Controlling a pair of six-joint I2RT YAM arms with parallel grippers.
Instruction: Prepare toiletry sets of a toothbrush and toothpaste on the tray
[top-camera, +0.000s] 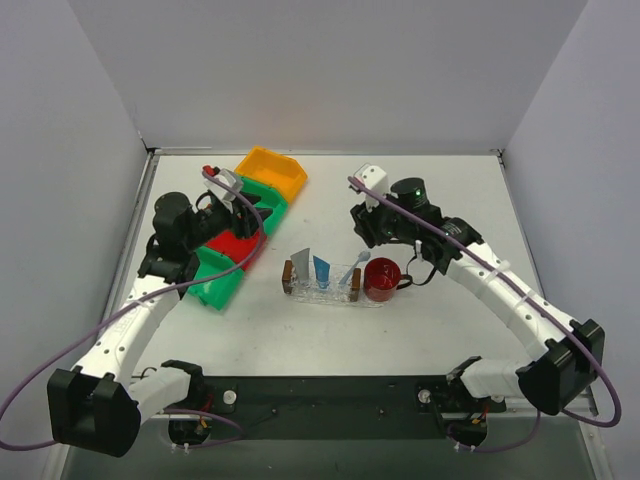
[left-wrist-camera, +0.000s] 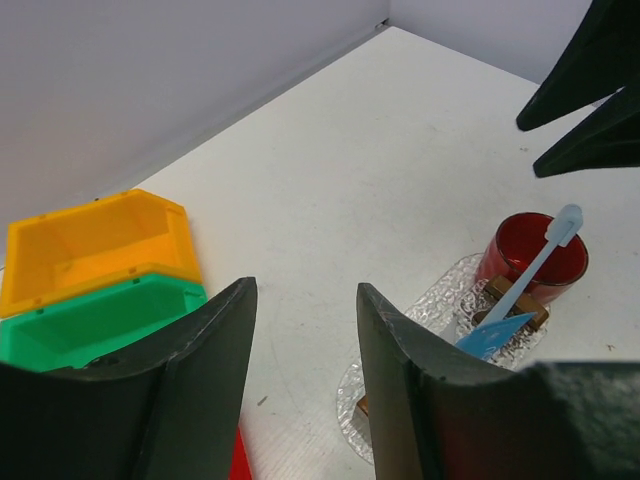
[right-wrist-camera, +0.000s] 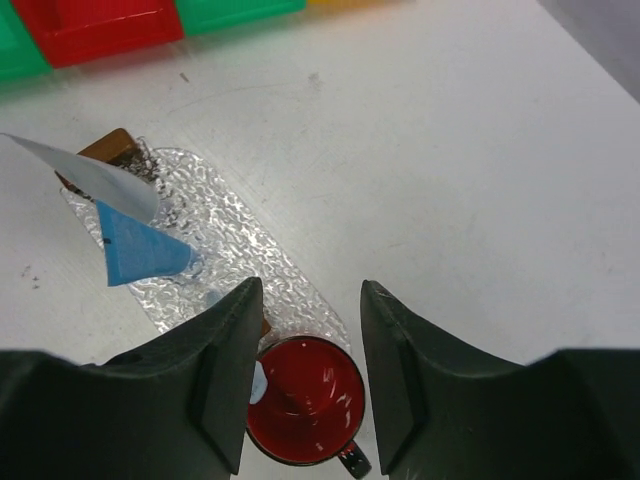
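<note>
A clear textured tray with brown end handles lies mid-table. On it stand a silver-grey toothpaste tube and a blue toothpaste tube. A pale blue toothbrush leans from the tray towards a red mug. My left gripper hovers over the bins, left of the tray, open and empty. My right gripper hangs above the mug, open and empty. The right wrist view shows the silver tube, the blue tube, the tray and the mug.
A row of plastic bins runs diagonally at the left: orange, green, red, green. The red mug stands against the tray's right end. The left wrist view shows the toothbrush, the orange bin and a green bin.
</note>
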